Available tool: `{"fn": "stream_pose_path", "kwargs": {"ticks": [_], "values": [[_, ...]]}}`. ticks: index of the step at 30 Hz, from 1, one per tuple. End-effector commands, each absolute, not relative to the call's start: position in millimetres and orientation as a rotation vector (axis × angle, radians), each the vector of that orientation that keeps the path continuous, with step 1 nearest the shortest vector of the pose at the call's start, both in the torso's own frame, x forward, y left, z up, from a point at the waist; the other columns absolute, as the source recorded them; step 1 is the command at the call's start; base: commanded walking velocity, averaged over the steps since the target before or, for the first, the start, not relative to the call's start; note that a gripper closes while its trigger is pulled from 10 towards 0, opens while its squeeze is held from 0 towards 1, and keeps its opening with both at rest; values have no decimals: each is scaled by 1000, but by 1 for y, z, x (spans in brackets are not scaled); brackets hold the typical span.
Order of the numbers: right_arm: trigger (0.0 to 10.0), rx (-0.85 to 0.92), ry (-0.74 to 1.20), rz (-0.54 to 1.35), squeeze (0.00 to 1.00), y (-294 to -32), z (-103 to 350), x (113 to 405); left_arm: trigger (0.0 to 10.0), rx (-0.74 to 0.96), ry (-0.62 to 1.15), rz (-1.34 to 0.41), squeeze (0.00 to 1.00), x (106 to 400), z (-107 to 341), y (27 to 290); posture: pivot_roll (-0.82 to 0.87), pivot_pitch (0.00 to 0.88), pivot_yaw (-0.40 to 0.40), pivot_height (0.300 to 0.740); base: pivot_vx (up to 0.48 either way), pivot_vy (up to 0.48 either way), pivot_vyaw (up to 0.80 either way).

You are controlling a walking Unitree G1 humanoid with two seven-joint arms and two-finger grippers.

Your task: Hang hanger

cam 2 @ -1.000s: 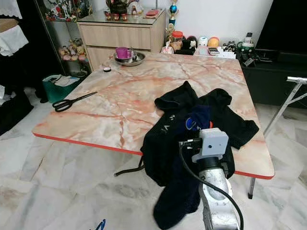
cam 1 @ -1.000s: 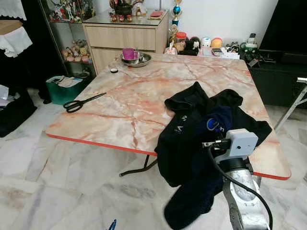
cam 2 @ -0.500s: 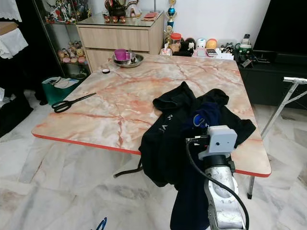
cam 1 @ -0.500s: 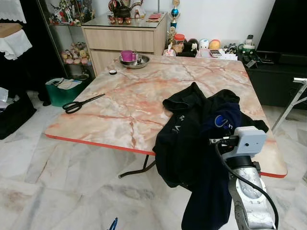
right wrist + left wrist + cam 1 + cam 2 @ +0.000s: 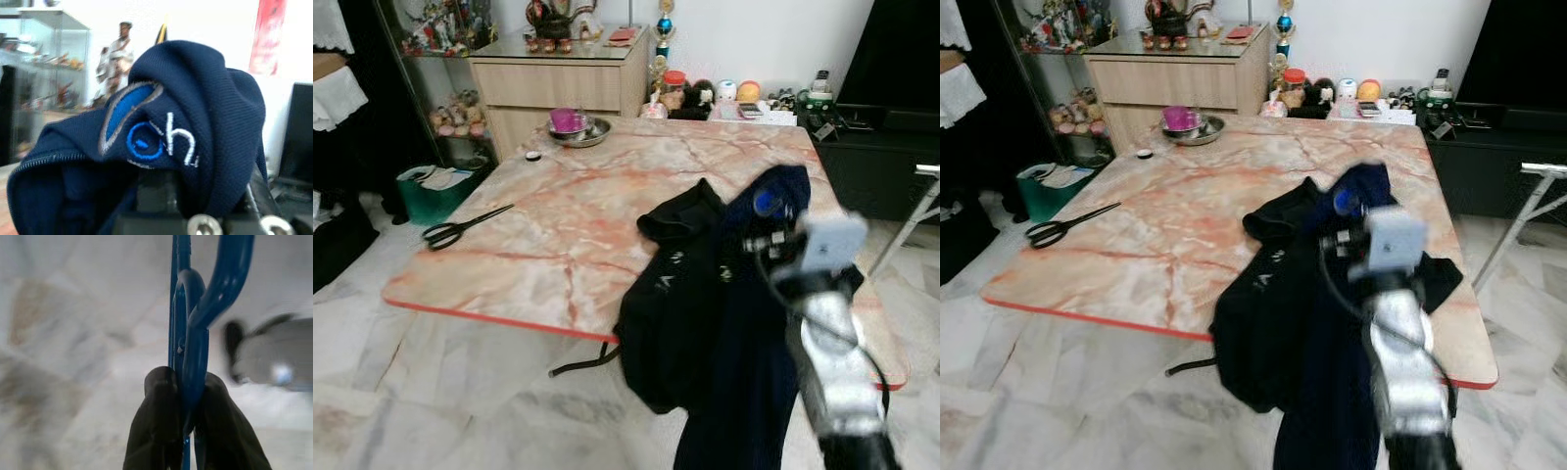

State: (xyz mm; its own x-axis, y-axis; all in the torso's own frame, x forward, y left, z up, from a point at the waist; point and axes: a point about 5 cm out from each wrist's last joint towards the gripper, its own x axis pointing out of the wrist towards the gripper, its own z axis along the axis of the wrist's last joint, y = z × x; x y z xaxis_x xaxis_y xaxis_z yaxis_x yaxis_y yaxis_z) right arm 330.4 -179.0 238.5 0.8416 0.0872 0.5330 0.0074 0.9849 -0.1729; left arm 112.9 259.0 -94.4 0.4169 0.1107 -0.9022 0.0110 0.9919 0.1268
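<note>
Hanger (image 5: 191,328): blue plastic, glossy, rounded bars; a curved hook section and a straight bar run side by side above the fingertips. It hangs low on the left, over pale marbled floor (image 5: 73,333), clamped in the left end effector (image 5: 188,401). The two black fingers (image 5: 159,421) press on either side of the blue bars, closed tight on them.

Scissors (image 5: 460,227): black handles, lying near the left edge of the desk (image 5: 568,215), which has a pink-veined marble top with a red rim. At the far left corner, a metal bowl (image 5: 576,129) with a purple cup (image 5: 564,118) in it, and a small dark round item (image 5: 533,156) just beside.

Black garment (image 5: 677,294): heaped on the near right part of the desk, draping over the near edge toward the floor.

Navy garment (image 5: 744,323): dark blue knit with a round blue logo patch and white stitched letters (image 5: 161,139). It is bunched over the right end effector (image 5: 195,205) and hangs down long from it, just beside the black garment.

Right arm (image 5: 827,343): silver, raised from the near right and reaching up and forward over the desk's right side, a white camera block (image 5: 832,243) at the wrist. Motion blur on it. The cloth covers the fingers; grip state cannot be told.

Far: wooden cabinet (image 5: 563,83), dark TV stand (image 5: 881,147).
</note>
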Motion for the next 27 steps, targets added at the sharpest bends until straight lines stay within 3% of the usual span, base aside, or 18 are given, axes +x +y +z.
{"fn": "stream_pose_path", "kwargs": {"ticks": [1, 10, 14, 16, 23, 24, 27], "values": [[10000, -142, -613, 43, 0, -175, 263, 343, 10000, 124, 1161, 72, 0, 104, -95, 265, 102, 0, 16, 740, 352, 0, 0], [10000, -178, -628, 65, 0, -170, 322, 382, 10000, 113, 1162, 70, 0, 103, -94, 267, 92, 0, 9, 740, 351, 0, 0], [10000, -198, -575, 53, 0, -169, 320, 390, 10000, 112, 1159, 64, 0, 107, -96, 259, 93, 0, 4, 740, 349, 0, 0], [10000, -214, -417, 19, 0, -173, 282, 394, 10000, 102, 1160, 38, 0, 109, -101, 241, 103, 7, -1, 740, 131, 0, 0], [10000, -191, -219, -10, 0, -182, 205, 369, 10000, 86, 1166, 0, 0, 113, -107, 210, 90, 26, -2, 740, 0, 0, 0], [10000, -142, -175, -20, 1000, -183, 186, 356, 10000, 83, 1166, -9, 0, 115, -108, 202, 87, 28, -2, 740, 0, 0, 0], [10000, -146, -130, -31, 1000, -182, 164, 338, 10000, 86, 1168, -24, 0, 117, -109, 194, 85, 34, -3, 740, 0, 0, 0]]}}
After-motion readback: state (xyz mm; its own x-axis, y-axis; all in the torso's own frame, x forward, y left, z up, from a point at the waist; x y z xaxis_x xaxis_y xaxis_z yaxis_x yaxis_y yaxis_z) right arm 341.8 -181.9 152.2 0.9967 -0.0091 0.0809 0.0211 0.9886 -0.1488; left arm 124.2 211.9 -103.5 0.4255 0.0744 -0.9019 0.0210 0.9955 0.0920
